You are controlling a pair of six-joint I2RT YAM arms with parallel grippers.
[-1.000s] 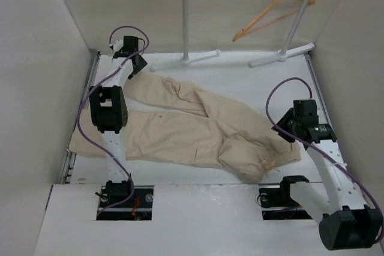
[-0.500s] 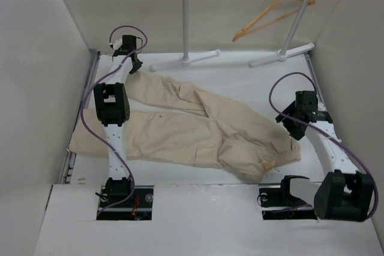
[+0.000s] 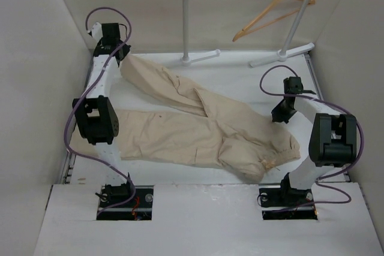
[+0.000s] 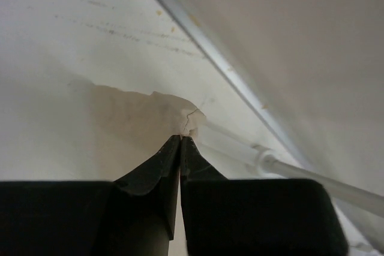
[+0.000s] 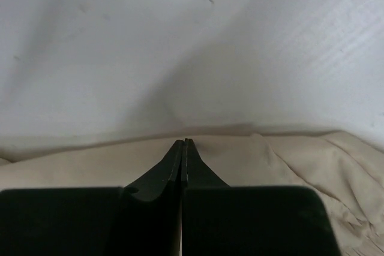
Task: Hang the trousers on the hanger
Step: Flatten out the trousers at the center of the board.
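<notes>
The trousers (image 3: pixel 198 130) lie on the counter (image 3: pixel 240 76), near-left of the hanger (image 3: pixel 264 13), long axis running waist to cuffs away from it. Left fingers (image 4: pixel 177 148): closed, pinching one leg's cuff. Right fingers (image 5: pixel 180 148): closed at the waist edge, nearer the hanger; hold unconfirmed.

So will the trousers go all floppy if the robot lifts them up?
Probably very floppy: the trousers lie wrinkled and folded on the table, and the leg end pinched by the left gripper sags away from it. They'd likely drag along, being long and spread wide.
</notes>
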